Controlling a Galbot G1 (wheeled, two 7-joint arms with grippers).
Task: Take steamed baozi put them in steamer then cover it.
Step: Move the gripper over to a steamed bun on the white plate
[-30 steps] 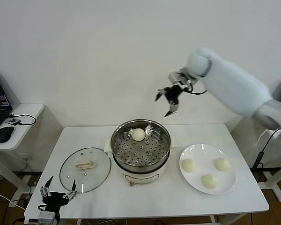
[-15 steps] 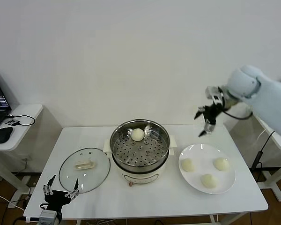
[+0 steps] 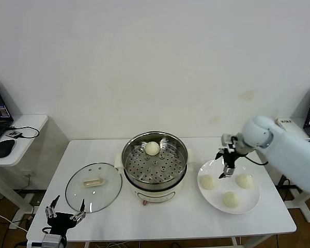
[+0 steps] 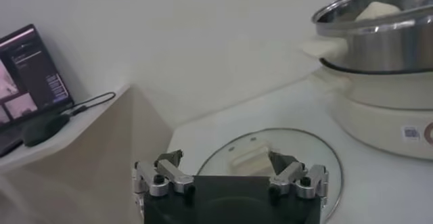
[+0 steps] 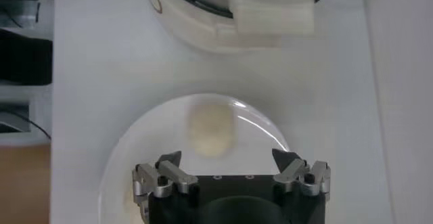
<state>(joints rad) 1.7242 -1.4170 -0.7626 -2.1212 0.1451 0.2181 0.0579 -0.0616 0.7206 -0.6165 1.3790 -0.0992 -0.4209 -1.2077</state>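
From the head camera, the steamer (image 3: 155,165) sits mid-table with one baozi (image 3: 152,148) on its perforated tray, toward the back. The cover (image 3: 93,186) lies flat on the table just beside the pot, on the robot's left. On the other side a white plate (image 3: 250,201) carries three more buns. The right gripper (image 3: 226,164) hangs over the plate's inner edge, fingers apart and empty, nothing between it and the buns below. The left gripper (image 3: 64,216) waits low, off the table's front corner near the cover, fingers spread. A side desk (image 3: 28,124) with a mouse (image 3: 4,148) stands further to the left.

The left wrist camera shows its fingers (image 4: 162,175) apart, the cover (image 4: 270,161) lying beyond them, the steamer (image 4: 379,36) rising behind it, and a laptop (image 4: 30,76) on the side desk.

The right wrist camera looks straight down: fingers (image 5: 162,174) wide, one baozi (image 5: 211,129) on the plate (image 5: 264,127) just ahead of them, the steamer's handle (image 5: 270,12) beyond.
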